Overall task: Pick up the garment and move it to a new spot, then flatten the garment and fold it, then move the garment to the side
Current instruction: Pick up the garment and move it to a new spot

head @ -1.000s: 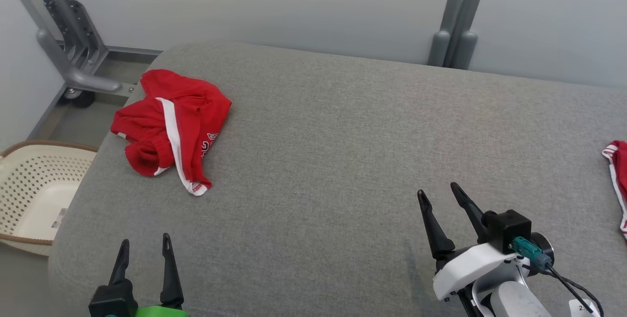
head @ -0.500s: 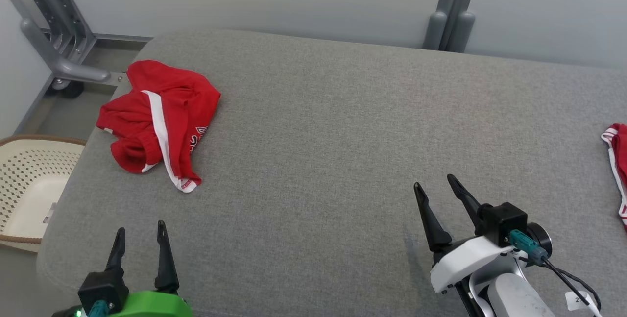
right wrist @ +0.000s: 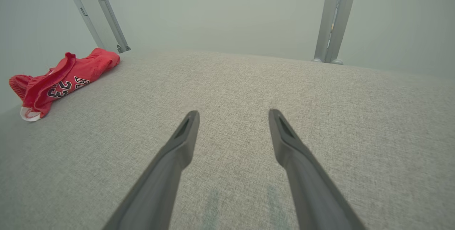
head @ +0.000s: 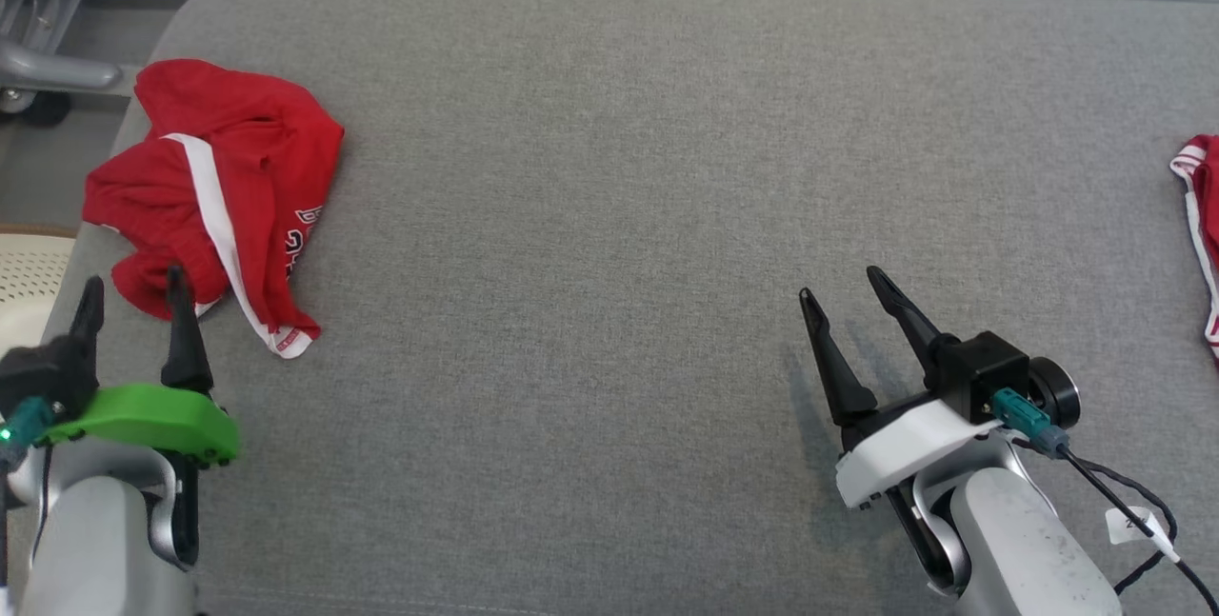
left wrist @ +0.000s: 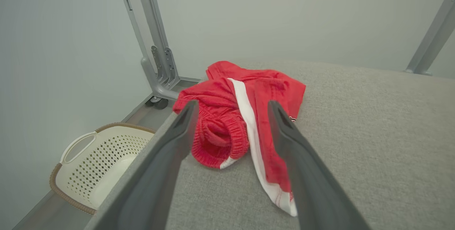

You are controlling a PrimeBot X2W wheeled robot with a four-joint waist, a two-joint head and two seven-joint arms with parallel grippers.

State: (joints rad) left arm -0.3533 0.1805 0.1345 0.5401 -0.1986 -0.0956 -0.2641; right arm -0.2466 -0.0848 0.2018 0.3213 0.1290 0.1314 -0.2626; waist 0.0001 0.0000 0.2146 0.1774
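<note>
Left gripper [head: 133,278], fingers spread and empty, hovers at the grey pad's [head: 609,168] left edge. A crumpled red garment [head: 248,149] lies on the pad's far left corner. Right gripper [head: 839,282], likewise spread, hovers over the pad's near right.

Green-mounted left pincer [head: 133,277], white-mounted right pincer [head: 840,283], black tapered fingers [head: 833,359], teal plugs [head: 1011,404], black cable [head: 1095,494], grey forearms [head: 1024,545]

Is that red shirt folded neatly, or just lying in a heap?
Crumpled in a heap: the garment lies bunched and wrinkled, nothing laid flat.
</note>
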